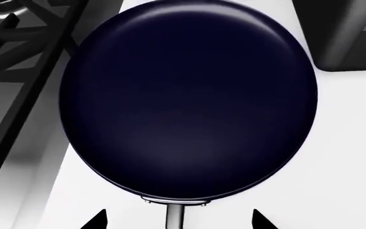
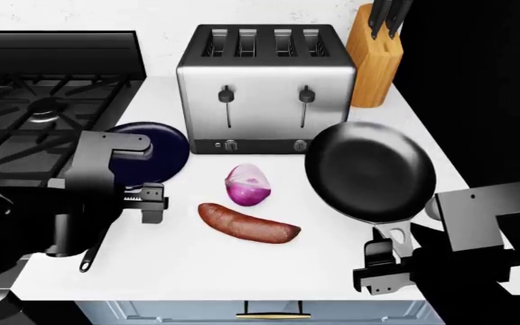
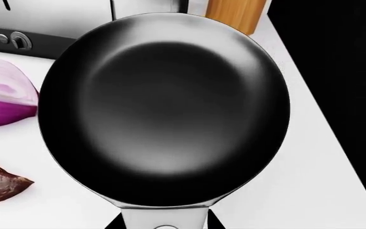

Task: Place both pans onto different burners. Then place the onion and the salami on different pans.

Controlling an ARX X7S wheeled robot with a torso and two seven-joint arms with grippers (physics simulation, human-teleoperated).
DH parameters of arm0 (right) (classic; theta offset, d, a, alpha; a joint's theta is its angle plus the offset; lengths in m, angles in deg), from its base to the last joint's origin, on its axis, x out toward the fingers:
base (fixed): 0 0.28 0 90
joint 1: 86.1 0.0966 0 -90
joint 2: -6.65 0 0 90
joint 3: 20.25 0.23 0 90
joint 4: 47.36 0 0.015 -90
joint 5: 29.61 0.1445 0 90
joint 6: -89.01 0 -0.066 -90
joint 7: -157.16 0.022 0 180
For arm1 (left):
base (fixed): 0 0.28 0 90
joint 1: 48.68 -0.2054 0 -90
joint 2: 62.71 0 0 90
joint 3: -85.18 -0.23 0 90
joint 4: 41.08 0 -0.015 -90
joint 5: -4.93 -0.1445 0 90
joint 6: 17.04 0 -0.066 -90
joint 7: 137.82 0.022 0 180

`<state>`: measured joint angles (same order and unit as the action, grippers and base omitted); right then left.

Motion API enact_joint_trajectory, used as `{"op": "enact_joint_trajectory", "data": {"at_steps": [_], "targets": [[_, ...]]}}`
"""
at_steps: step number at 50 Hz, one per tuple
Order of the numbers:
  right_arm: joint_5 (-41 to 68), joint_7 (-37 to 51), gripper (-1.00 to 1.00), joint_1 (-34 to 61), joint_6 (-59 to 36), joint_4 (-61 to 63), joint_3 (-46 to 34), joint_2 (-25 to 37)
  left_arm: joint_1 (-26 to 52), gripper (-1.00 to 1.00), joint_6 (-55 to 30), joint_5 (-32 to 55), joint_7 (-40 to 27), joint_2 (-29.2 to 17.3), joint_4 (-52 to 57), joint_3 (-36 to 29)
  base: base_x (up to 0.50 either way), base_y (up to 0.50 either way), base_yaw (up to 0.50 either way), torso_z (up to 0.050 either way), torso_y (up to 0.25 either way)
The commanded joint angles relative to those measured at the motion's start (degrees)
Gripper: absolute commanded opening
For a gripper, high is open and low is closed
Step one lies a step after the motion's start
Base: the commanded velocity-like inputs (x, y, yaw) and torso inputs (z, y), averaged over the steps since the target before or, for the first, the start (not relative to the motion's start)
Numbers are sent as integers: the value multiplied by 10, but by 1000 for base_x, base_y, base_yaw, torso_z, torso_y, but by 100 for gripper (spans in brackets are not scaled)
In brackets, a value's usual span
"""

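The dark navy pan [image 1: 189,100] lies on the white counter beside the stove; in the head view [image 2: 156,145] my left arm partly covers it. My left gripper [image 1: 179,220] is open, its fingers wide apart on either side of the pan's thin handle [image 1: 175,217]. The larger black pan [image 3: 164,109] sits at the counter's right [image 2: 368,169]. My right gripper [image 3: 165,223] is shut on its grey handle [image 3: 164,217]. The purple onion [image 2: 246,184] and the reddish-brown salami [image 2: 248,223] lie on the counter between the pans. A burner [image 2: 45,108] shows under the stove grates.
A steel toaster [image 2: 265,88] stands at the back of the counter, with a wooden knife block [image 2: 375,61] to its right. The stove grates [image 1: 11,43] run alongside the navy pan. The counter's front edge [image 2: 242,298] is well below the salami.
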<state>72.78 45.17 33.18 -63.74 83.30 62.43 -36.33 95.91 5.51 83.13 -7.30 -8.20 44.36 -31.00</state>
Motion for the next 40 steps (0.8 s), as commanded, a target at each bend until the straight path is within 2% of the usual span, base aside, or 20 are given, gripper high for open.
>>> {"op": "enact_joint_trajectory", "data": {"at_steps": [1,2,40], "targets": [[-29,0,-100,13,0,1,16,-2,-20,100,4,-11,9,4,-20,-18,0,0,0,0,0],[-30,0,-100,12,0,1,16,-2,-20,-100,5,-11,7,3,-20,-17,0,0,0,0,0],[-30,1,-100,10,11,8,10,1,-16,-100,15,31,-19,-14,34,16,0,0,0,1,1]]}}
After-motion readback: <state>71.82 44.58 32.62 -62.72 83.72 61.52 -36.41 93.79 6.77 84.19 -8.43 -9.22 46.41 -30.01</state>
